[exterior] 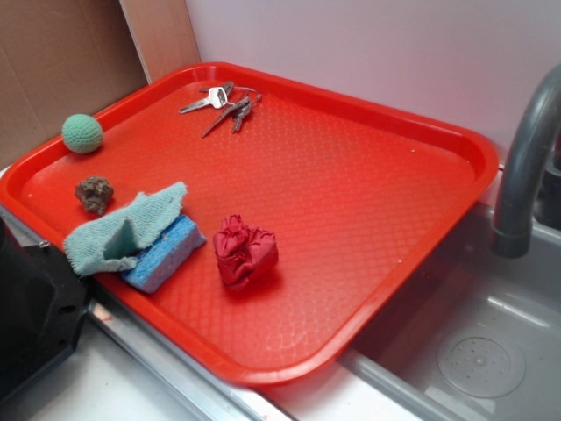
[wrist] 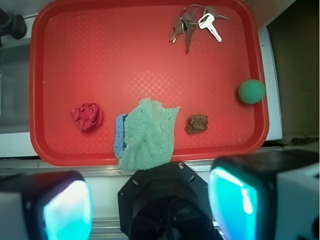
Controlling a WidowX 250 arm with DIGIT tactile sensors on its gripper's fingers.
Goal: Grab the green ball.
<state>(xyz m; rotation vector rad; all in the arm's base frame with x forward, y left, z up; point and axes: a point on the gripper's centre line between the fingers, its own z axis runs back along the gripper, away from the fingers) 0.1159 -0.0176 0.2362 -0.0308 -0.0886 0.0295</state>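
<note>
I'm looking at a plain pale wall (exterior: 368,44) running behind the workspace, brown cardboard panel (exterior: 53,61) leaning at the left. Grey metal sink basin (exterior: 473,333) is sitting to the right, curved grey faucet (exterior: 526,167) arching over it. Soft even light.

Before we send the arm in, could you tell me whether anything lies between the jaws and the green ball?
Nothing visible blocks it. In the wrist view the open gripper sits off the tray's near edge, and the green ball rests alone by the tray's right rim. The brown clump is nearest but apart from it, left of a direct path.
</note>
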